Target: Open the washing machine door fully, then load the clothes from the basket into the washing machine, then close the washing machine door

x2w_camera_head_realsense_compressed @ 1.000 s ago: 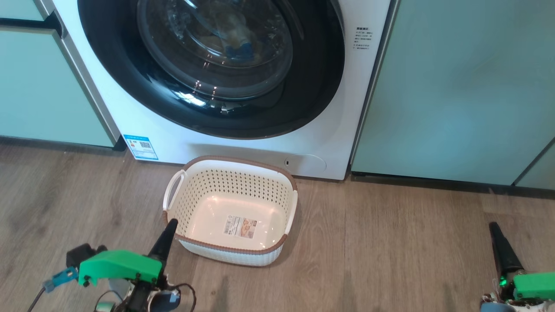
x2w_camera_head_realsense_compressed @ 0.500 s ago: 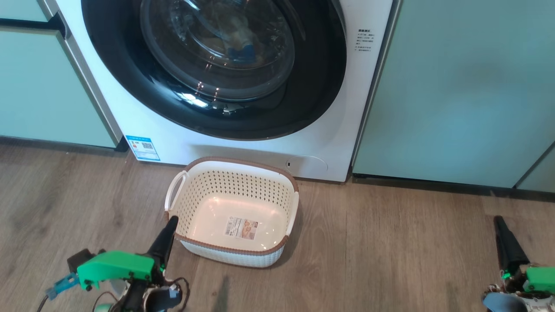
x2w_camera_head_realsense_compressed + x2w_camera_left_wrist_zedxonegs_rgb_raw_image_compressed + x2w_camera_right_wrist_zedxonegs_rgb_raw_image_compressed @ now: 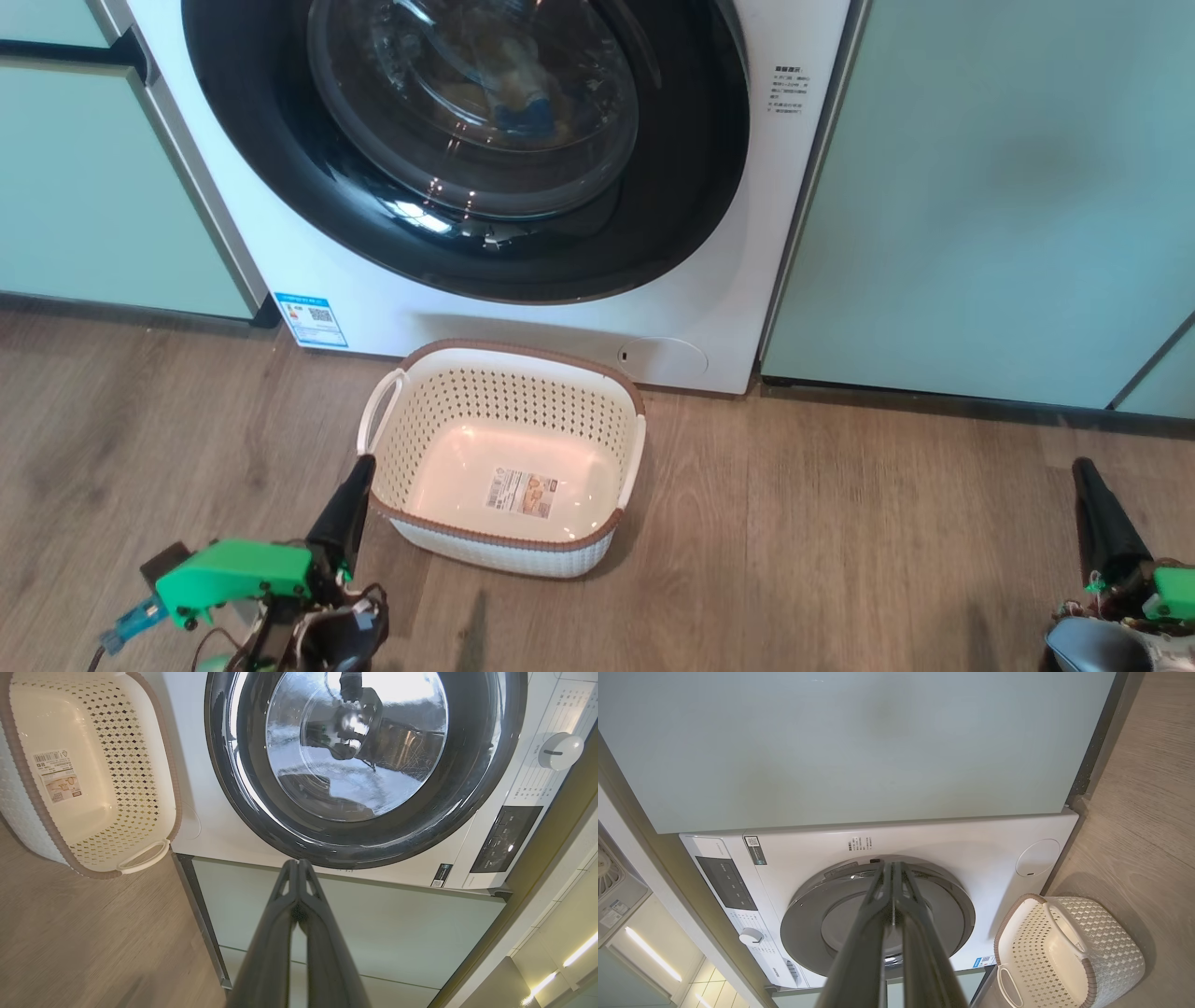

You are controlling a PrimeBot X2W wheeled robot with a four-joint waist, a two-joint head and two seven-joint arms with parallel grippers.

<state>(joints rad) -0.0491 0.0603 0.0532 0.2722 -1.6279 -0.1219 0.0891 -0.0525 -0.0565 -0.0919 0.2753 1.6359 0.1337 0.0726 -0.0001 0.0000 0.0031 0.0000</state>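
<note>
The washing machine (image 3: 373, 308) stands ahead with its door (image 3: 672, 168) shut flat against the front. Through the glass bowl I make out pale yellow clothes (image 3: 523, 93) with a blue patch inside the drum. On the floor before the machine sits the basket (image 3: 523, 350), with nothing in it but the sticker on its base. My left gripper (image 3: 364, 462) is shut, low at the basket's near left corner, holding nothing. My right gripper (image 3: 1081, 464) is shut too, far right above bare floor. In the wrist views the left gripper (image 3: 296, 862) and right gripper (image 3: 893, 864) point at the door (image 3: 261, 812).
Pale green cabinets (image 3: 980, 187) flank the machine on both sides. A blue energy sticker (image 3: 311, 319) and round service flap (image 3: 663, 359) mark its lower front. The dial (image 3: 559, 750) and dark control panel (image 3: 504, 837) sit at its top. Wood floor (image 3: 840, 541) spreads around the basket.
The whole head picture has slid slightly right and down, so the camera moved. Both grippers stay shut and low; the right one sits a little nearer the right edge.
</note>
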